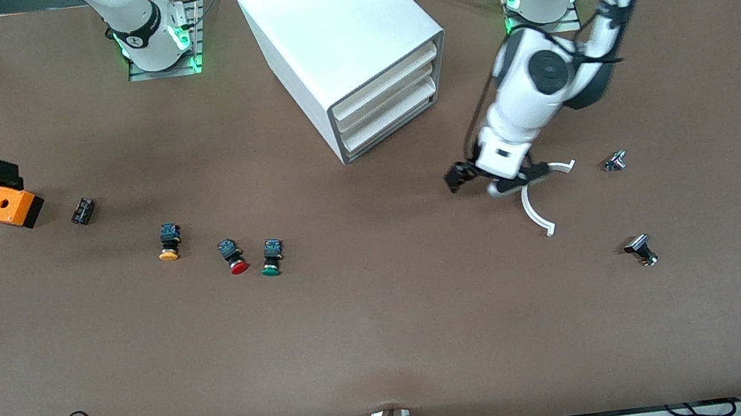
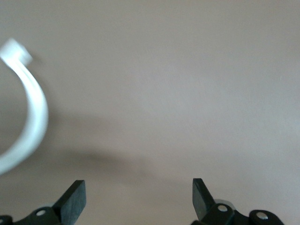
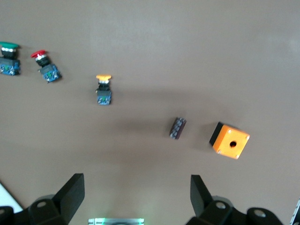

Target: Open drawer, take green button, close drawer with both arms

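1. The left end effector [image 1: 494, 183] hangs low over bare table [image 1: 386, 322], toward the left arm's end, its fingers [image 2: 75, 199] spread wide with nothing between them.
2. A white curved strip [image 1: 534, 210] lies on the table just beside that end effector; it also shows in the left wrist view [image 2: 33, 122].
3. Two small metal-and-black parts lie near it toward the left arm's end: one [image 1: 615, 161] beside the strip, the other [image 1: 641, 250] nearer the front camera.
4. The right end effector [image 3: 136, 199] is up at the right arm's end of the table, over the area by the orange box [image 1: 13, 207]; its fingers [image 3: 70, 194] are apart and empty.
5. Beside the box lies a small black block [image 1: 83, 211].
6. Further toward the table's middle lie three buttons in a row: yellow button [image 1: 168, 242], red button [image 1: 233, 256], then the green button [image 1: 271, 257], which is on its side on the table, well apart from both end effectors.
7. The cabinet [image 1: 344, 45] stands between the arm bases; its lowest drawer [image 1: 391, 123] is closed, as are the two above.
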`<state>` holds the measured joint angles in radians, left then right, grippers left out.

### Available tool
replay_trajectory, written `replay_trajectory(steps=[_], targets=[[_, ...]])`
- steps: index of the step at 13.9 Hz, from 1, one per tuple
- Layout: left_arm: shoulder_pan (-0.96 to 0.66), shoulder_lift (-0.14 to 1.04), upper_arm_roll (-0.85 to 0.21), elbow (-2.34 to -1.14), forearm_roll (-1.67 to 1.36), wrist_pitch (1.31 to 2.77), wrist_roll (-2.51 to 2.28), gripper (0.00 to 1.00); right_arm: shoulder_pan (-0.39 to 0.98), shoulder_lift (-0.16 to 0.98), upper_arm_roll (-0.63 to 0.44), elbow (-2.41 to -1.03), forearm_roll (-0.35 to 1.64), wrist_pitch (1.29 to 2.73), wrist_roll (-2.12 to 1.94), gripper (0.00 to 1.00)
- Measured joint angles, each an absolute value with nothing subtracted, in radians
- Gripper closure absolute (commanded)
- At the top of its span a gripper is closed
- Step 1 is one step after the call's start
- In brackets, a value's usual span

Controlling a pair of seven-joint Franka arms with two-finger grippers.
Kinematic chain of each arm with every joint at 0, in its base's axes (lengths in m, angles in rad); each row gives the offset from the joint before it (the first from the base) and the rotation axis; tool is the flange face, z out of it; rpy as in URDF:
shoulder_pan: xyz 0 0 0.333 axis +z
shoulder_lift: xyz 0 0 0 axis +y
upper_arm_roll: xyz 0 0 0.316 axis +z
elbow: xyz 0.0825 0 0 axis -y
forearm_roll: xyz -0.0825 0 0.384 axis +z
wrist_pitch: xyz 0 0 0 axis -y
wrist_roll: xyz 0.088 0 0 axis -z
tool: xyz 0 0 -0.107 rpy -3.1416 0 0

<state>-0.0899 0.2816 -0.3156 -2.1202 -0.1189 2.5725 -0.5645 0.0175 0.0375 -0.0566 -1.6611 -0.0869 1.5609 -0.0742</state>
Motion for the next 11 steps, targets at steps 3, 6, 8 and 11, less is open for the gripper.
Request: replay_trajectory(steps=[3, 6, 8, 11], targets=[[0.021, 0.176, -0.280, -2.019, -0.119, 2.321, -0.277, 0.00, 0.018, -0.007, -0.049, -1.700, -0.087, 1.568, -0.096, 0.00], [0.052, 0.056, -0.161, -1.917, -0.115, 2.043, -0.028, 0.00, 0.018, -0.009, -0.049, -1.708, -0.082, 1.585, -0.098, 0.00], [0.053, -0.010, -0.105, -1.888, -0.041, 1.935, 0.061, 0.00, 0.018, -0.009, -0.049, -1.713, -0.081, 1.591, -0.074, 0.00], [0.042, -0.072, -0.104, -1.878, 0.030, 1.836, 0.073, 0.00, 0.018, -0.009, -0.049, -1.715, -0.079, 1.601, -0.062, 0.00]])
